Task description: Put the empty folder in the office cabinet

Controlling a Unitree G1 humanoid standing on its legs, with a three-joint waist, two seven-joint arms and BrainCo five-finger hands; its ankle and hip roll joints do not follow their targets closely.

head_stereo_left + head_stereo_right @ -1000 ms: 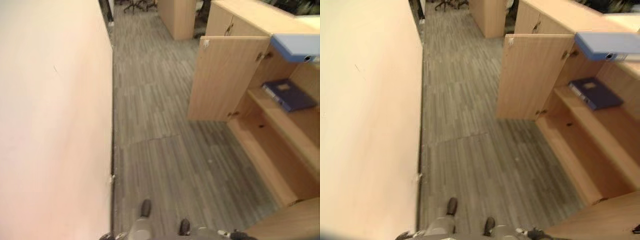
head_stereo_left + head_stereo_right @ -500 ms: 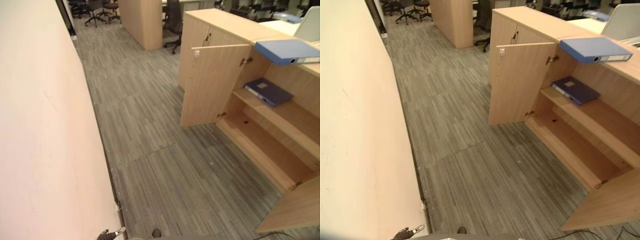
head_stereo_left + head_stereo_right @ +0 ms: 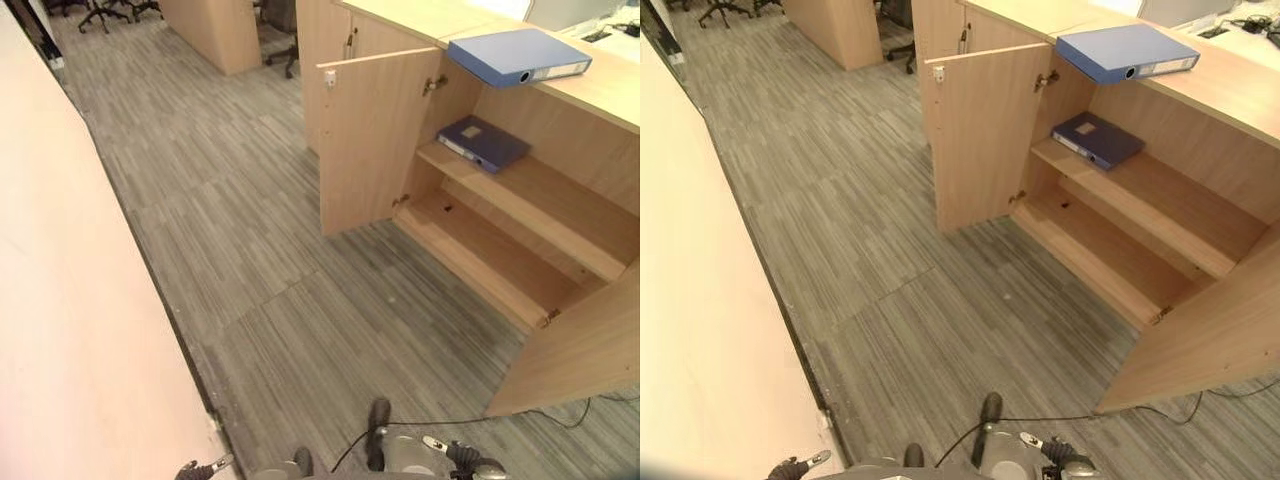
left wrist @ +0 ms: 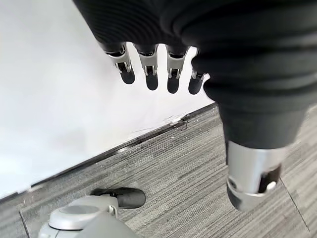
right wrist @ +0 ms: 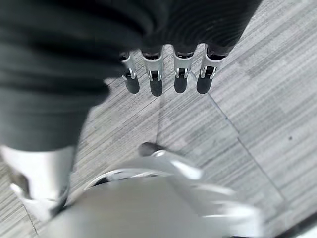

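Carpeted floor (image 3: 270,250); pale wall (image 3: 60,330) on robot's left. Office cabinet (image 3: 500,240) ahead right, door (image 3: 372,140) swung open, shelves mostly bare. Dark blue folder (image 3: 483,142) lies flat on upper shelf. Lighter blue folder (image 3: 1126,52) lies flat on cabinet top, spine toward robot; probably the empty one, contents not visible. Judged light, stiff, smooth-covered; best taken at the spine edge. Left robot hand (image 4: 148,69): fingers straight, relaxed, holding nothing, above the floor. Right robot hand (image 5: 166,74): the same, touching nothing.
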